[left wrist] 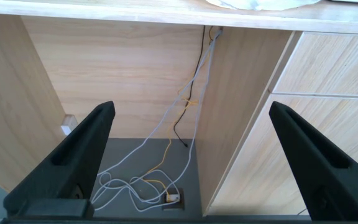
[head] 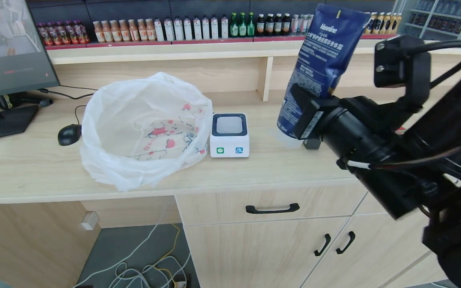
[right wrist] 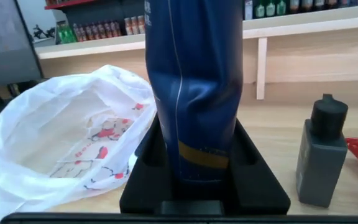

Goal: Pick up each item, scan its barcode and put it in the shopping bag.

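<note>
Squeezing a glossy blue pouch [head: 322, 60] near its base with the right gripper [head: 308, 116], creasing the soft sides. Standing almost upright, long axis vertical, flat sealed top tipping toward one o'clock. Held at three o'clock of the boxy white scanner [head: 229, 135], over the wooden counter [head: 34, 168]. Crinkly white shopping bag [head: 106, 160] gaping open just beside the scanner's nine o'clock. Below counter level, left gripper [left wrist: 191, 112] spread wide, grasping nothing.

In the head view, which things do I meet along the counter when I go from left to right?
monitor → black mouse → shopping bag → white scanner → blue pouch, held up
</note>
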Tool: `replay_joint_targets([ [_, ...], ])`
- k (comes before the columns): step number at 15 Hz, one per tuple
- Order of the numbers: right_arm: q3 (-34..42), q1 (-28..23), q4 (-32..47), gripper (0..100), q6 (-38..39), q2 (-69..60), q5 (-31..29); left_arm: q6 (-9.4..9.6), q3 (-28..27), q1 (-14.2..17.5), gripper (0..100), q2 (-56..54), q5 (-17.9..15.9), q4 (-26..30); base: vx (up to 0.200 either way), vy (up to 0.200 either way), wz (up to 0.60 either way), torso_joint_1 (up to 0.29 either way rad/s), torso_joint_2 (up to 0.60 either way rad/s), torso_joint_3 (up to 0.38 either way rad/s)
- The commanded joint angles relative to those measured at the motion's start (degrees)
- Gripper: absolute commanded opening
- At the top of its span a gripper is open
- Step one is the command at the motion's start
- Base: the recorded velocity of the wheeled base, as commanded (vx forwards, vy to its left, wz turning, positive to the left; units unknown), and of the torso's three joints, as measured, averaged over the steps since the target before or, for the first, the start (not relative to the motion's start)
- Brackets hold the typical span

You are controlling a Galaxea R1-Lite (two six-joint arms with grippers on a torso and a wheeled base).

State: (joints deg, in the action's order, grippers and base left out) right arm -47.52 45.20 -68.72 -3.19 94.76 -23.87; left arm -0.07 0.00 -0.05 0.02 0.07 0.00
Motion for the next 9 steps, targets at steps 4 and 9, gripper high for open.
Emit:
replay_joint_targets([
  [4,17.0,4.5,0.3,0,2.6,-17.2,8.3,-0.01,0.0,0.0,100,0.0,0.0,0.0,0.0,0.0,0.0,0.0,0.0,0.0],
  [9,21.5,4.1,0.5,0,9.1,-16.9,8.9,-0.01,0.0,0.0,100,0.0,0.0,0.0,0.0,0.0,0.0,0.0,0.0,0.0],
])
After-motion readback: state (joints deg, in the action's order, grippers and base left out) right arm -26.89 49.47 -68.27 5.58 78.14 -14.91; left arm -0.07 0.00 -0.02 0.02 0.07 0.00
